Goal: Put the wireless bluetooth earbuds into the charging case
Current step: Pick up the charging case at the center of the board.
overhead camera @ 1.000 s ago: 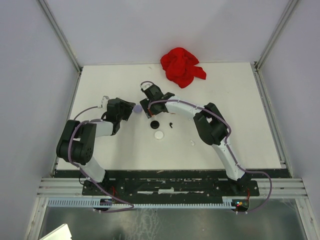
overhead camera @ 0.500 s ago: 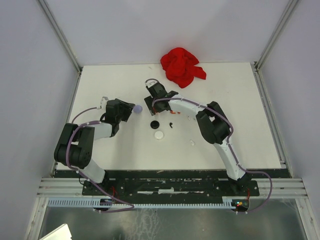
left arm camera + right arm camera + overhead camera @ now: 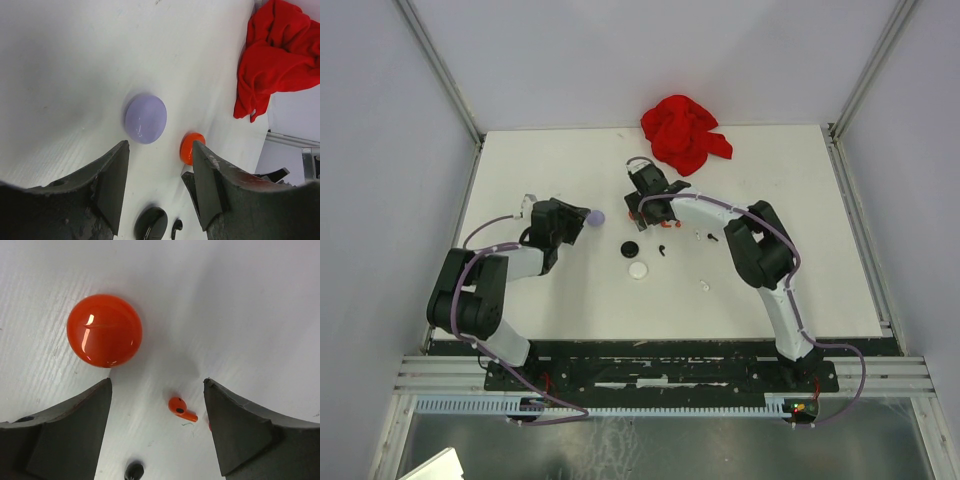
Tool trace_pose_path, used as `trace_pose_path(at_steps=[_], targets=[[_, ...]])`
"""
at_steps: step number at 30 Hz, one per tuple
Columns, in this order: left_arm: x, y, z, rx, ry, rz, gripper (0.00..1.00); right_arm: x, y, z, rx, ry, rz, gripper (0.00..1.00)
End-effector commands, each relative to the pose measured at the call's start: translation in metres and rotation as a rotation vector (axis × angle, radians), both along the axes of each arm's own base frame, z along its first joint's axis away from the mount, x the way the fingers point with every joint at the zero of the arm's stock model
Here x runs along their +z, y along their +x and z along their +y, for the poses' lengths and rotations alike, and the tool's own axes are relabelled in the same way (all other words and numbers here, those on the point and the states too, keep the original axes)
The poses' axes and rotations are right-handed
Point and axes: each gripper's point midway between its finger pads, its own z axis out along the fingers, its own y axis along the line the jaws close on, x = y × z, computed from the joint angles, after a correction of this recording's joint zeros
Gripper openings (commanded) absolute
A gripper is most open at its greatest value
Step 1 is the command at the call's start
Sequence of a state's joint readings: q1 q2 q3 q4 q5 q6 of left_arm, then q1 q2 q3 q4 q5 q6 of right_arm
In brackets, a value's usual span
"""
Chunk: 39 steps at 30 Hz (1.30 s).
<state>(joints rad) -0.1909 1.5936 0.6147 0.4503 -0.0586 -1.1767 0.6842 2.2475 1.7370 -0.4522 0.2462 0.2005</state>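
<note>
Crumpled red cloth (image 3: 684,133) on white table (image 3: 820,250).

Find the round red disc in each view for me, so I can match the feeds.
Top external: red disc, just left of the right claw, mostly hidden.
Left wrist: lower centre, right of the lilac disc.
Right wrist: upper left.
Shared landmark: black disc.
</note>
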Motion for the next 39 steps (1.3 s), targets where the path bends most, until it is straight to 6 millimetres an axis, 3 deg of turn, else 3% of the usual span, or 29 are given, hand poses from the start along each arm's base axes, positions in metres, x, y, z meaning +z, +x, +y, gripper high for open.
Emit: trace_pose_path(at_steps=[1, 7, 13, 28, 39], targets=[[0.017, 0.003, 0.001, -0.021, 0.025, -0.060, 0.60, 0.042, 0.007, -0.006, -0.004, 0.048, -0.075, 0.83], [0.021, 0.004, -0.002, -0.037, 0.019, -0.073, 0.60, 0.049, -0.002, 0.018, 0.108, 0.143, -0.038, 0.83], [0.029, 0.005, -0.011, -0.088, 0.004, -0.096, 0.60, 0.040, -0.001, 0.032, 0.148, 0.158, -0.002, 0.83], [0.048, 0.006, -0.015, -0.117, -0.003, -0.135, 0.59, 0.023, 0.014, 0.052, 0.153, 0.158, 0.006, 0.83], [0.049, 0.007, -0.016, -0.120, -0.012, -0.137, 0.59, 0.012, 0.017, 0.057, 0.160, 0.141, 0.013, 0.77]])
